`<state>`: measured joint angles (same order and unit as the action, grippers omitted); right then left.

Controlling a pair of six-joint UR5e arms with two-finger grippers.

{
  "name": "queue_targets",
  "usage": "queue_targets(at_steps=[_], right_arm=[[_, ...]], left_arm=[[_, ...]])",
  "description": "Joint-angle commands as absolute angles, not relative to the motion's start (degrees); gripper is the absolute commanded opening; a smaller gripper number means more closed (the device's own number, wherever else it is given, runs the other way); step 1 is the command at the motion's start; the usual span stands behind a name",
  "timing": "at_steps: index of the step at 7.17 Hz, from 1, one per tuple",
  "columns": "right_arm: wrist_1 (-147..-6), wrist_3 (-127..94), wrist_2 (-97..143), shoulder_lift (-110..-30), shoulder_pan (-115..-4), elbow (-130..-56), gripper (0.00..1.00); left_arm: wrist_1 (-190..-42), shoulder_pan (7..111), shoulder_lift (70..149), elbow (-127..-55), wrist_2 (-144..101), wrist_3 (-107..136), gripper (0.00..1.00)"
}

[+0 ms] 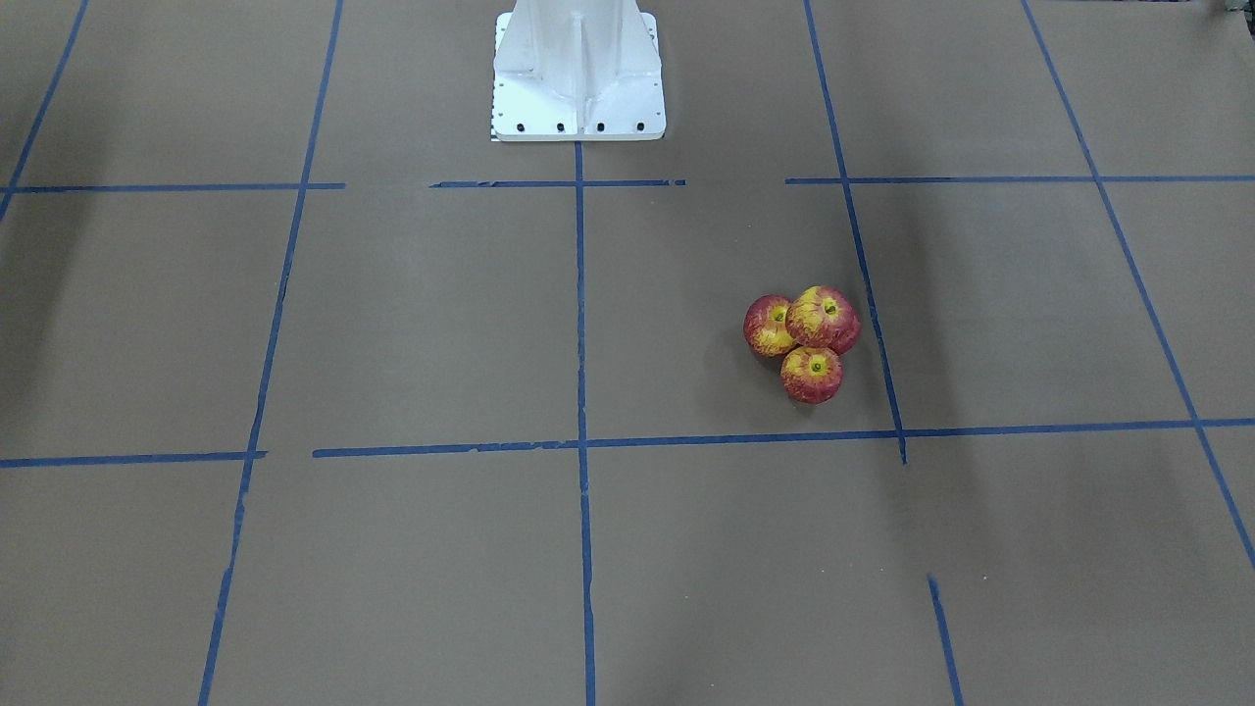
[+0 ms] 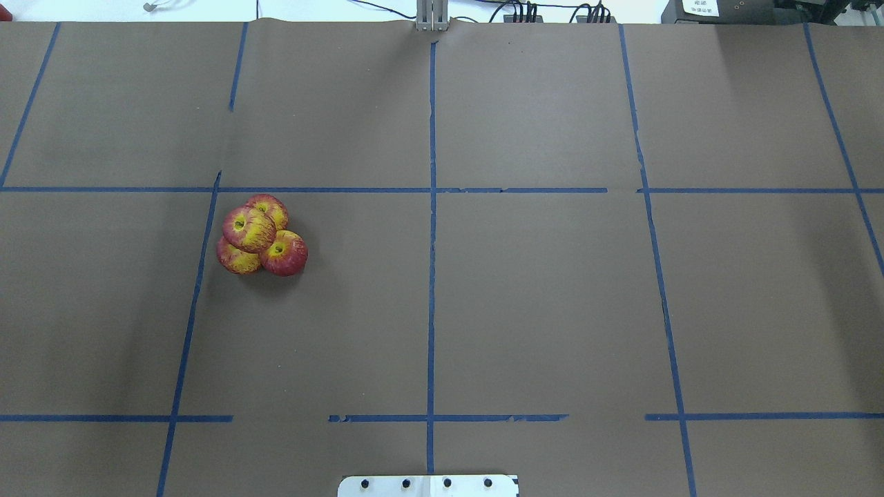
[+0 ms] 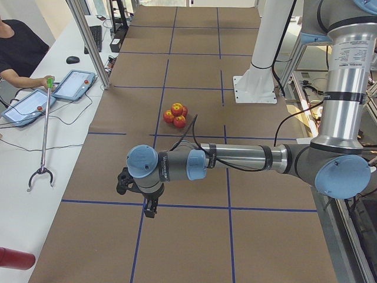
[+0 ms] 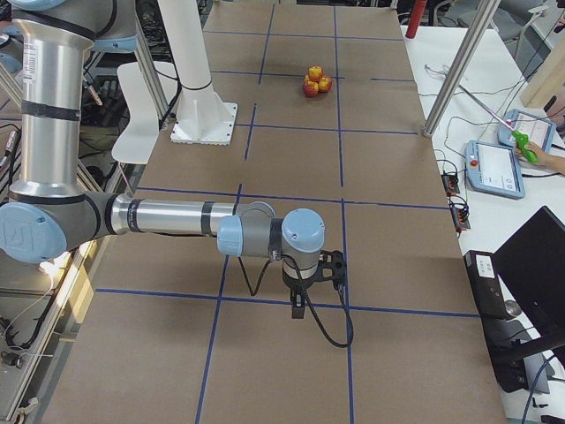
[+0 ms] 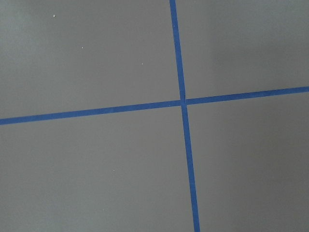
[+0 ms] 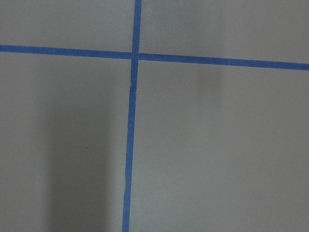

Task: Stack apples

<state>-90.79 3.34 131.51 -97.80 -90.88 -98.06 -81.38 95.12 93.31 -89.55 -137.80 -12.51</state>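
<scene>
Four red-and-yellow apples sit in one tight pile on the brown table. In the overhead view, three form the base (image 2: 284, 254) (image 2: 235, 258) (image 2: 270, 206) and one apple (image 2: 248, 228) rests on top of them. The front-facing view shows the top apple (image 1: 824, 319) and two lower ones (image 1: 769, 326) (image 1: 811, 375). The pile also shows in the exterior left view (image 3: 177, 114) and the exterior right view (image 4: 315, 80). My left gripper (image 3: 151, 211) hangs over a tape crossing near the table's left end, far from the pile. My right gripper (image 4: 298, 309) hangs near the right end. I cannot tell whether either is open or shut.
The white robot pedestal (image 1: 578, 74) stands at the table's robot side. Blue tape lines (image 2: 431, 228) grid the brown paper. An operator holds a long grabber stick (image 3: 44, 138) over the side bench, beside tablets (image 3: 73, 84). A metal post (image 4: 459, 66) stands at the table edge.
</scene>
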Motion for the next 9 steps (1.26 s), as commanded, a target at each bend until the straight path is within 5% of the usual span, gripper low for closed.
queue_targets(at_steps=[1, 9], right_arm=[[-90.8, 3.3, 131.6, -97.8, -90.9, -98.0, 1.00], [-90.8, 3.3, 131.5, -97.8, -90.9, -98.0, 1.00]], left_arm=[[-80.0, 94.8, 93.0, -90.7, -135.3, -10.0, 1.00], [-82.9, 94.3, 93.0, -89.7, -135.0, -10.0, 1.00]])
